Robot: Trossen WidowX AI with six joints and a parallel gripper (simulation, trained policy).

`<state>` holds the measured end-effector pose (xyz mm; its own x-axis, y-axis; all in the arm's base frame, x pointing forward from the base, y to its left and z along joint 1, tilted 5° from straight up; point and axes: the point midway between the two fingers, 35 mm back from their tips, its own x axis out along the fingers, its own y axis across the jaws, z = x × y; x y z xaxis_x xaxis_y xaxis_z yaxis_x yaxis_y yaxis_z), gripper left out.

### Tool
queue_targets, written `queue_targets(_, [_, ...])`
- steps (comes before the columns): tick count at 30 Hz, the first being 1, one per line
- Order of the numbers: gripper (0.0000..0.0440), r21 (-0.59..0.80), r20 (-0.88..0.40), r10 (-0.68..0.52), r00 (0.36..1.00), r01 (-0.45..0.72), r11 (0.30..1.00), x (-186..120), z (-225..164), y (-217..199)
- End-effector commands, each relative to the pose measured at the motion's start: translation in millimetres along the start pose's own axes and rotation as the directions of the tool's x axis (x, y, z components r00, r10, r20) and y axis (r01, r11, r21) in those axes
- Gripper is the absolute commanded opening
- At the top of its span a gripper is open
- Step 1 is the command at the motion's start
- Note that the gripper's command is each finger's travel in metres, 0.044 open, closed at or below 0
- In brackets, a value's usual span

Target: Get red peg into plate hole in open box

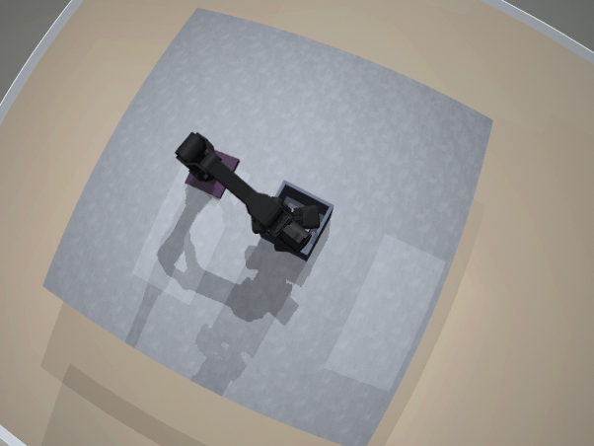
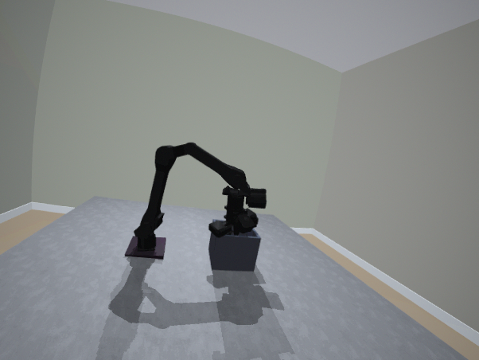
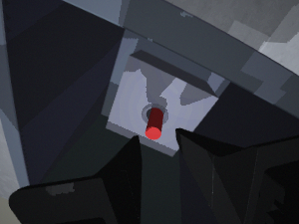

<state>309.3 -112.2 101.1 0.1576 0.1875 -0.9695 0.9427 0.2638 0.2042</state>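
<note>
Wrist view, landmark: square plate (image 3: 191, 106). Plate pale, at the bottom of the open box (image 3: 164, 24); round hole (image 3: 146, 114) in it, ringed in grey. Red peg (image 3: 154, 121) stands in the hole, part of its length above the plate, bright end face toward the camera; seating depth cannot be told. Gripper (image 3: 157, 136): two dark fingers parted, tips near the plate's lower edge, one to each side of the peg's line, gap between tips and peg. Irregular shadows lie across the plate.
</note>
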Motion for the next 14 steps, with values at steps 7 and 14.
queue_targets(7, [0.0146,-0.029,-0.033,0.089,0.996,-0.09,0.996,-0.3,17.1,18.1])
queue_targets(14, [0.0146,-0.048,-0.046,0.143,0.989,-0.145,0.988,-8.0,22.0,28.8])
